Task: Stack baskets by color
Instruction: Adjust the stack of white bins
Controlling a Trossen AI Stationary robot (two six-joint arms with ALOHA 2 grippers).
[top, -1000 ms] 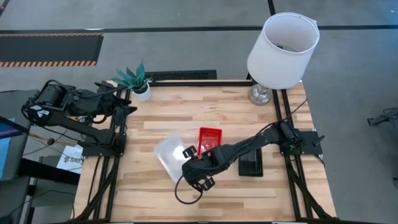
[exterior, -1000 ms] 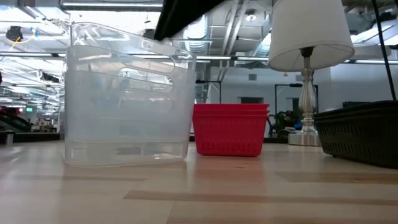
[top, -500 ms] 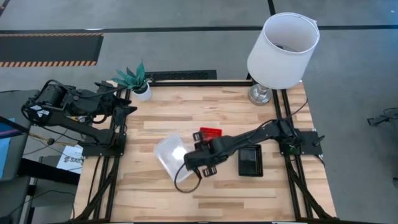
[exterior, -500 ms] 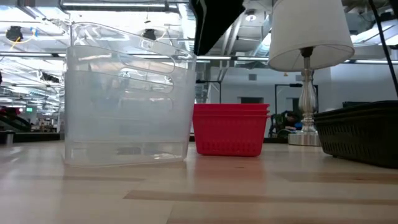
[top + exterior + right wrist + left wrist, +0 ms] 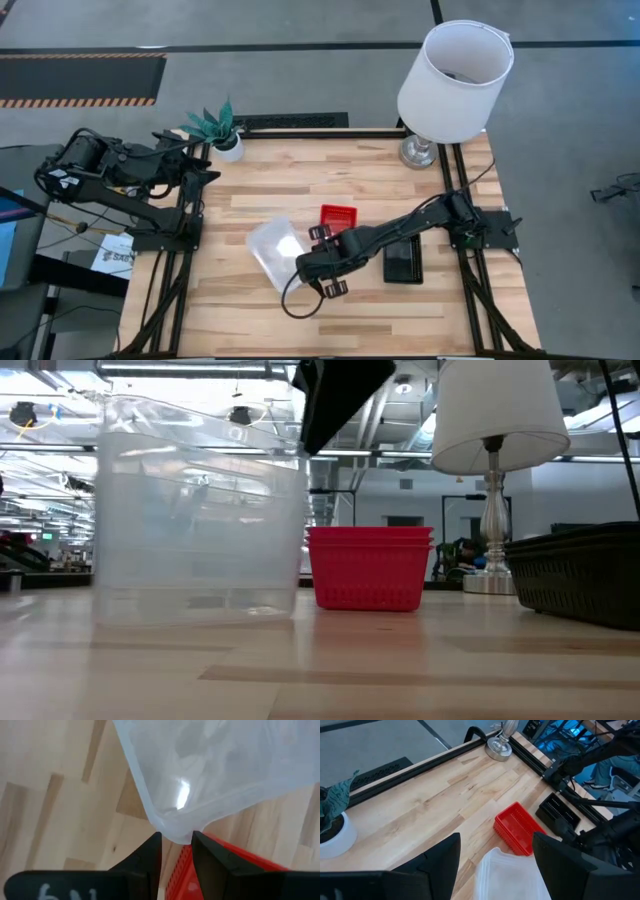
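A nested stack of clear baskets (image 5: 272, 250) (image 5: 198, 520) stands on its base on the table, left of the middle. To its right, a stack of red baskets (image 5: 338, 215) (image 5: 368, 570) rests on the table. Black baskets (image 5: 402, 260) (image 5: 580, 575) sit farther right. My right gripper (image 5: 176, 836) (image 5: 306, 250) slants down at the clear stack's corner nearest the red stack, fingers on either side of it. My left gripper (image 5: 495, 870) (image 5: 200, 165) is open and held high over the table's far left edge, touching nothing. My right gripper is part open at the rounded rim corner (image 5: 175, 831) of the clear baskets, not yet closed on it. It comes from above, slanting down from the right. The stack stays upright with its base on the table. How many of the nested rims lie between the fingers does not show.
A white lampshade on a metal lamp (image 5: 455, 80) stands at the far right corner, and a small potted plant (image 5: 218, 128) at the far left. Bare wood lies along the near edge and the far middle of the table.
My right gripper has rolled at the wrist and moved from the near side toward the clear stack's right corner. The clear stack has slid slightly toward the table's left edge, staying upright on the table. The red and black stacks have stayed put.
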